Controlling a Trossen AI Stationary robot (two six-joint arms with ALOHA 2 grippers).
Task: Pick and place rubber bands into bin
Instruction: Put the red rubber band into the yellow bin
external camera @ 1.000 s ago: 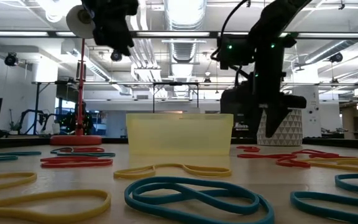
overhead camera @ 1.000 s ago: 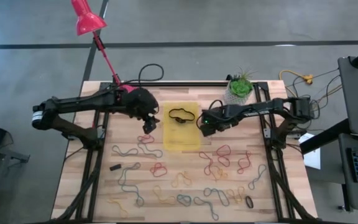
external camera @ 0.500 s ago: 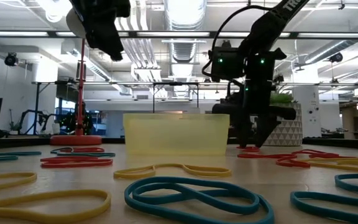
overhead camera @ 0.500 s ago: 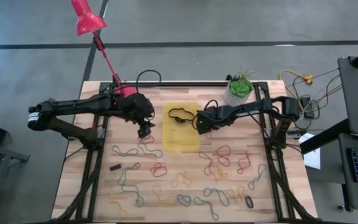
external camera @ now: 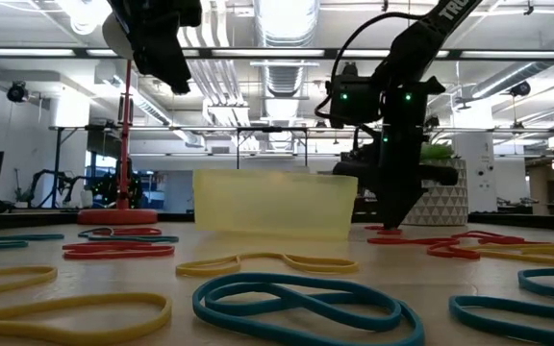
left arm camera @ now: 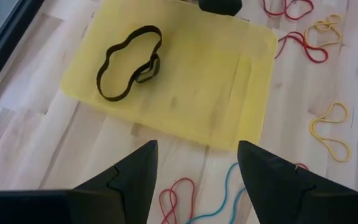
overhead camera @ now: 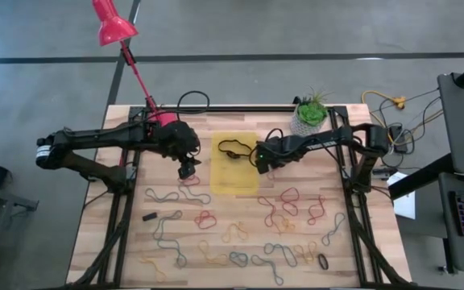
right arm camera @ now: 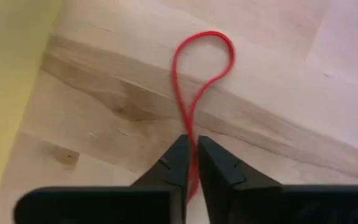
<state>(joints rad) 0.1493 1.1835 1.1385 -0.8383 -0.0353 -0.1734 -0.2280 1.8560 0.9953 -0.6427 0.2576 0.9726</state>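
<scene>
Many rubber bands (overhead camera: 280, 201) in red, yellow, blue, tan and black lie flat across the wooden table's near half. The yellow bin (overhead camera: 234, 165) rests flat at the table's middle with a black band (left arm camera: 129, 62) inside. My right gripper (overhead camera: 260, 167) stands just right of the bin, tips down at the table (external camera: 390, 223), shut on a red rubber band (right arm camera: 197, 68). My left gripper (overhead camera: 188, 169) hangs open, high above the table to the left of the bin (left arm camera: 194, 168), holding nothing. My right gripper pinches the red rubber band between its two fingertips where the band's two strands run together (right arm camera: 189, 127). The fingers come from above, pointing steeply down. The band's loop (right arm camera: 219, 43) lies flat on the wood beyond the fingers.
A white plant pot (overhead camera: 307, 119) stands at the far right behind the right arm. A red desk lamp's base (overhead camera: 161, 117) sits at the far left. A small black block (overhead camera: 148, 216) lies near left. Black frame rails run down both table sides.
My right gripper has come down to the table beside the bin's right side, moving a little toward the bin, and has shut on the red rubber band.
</scene>
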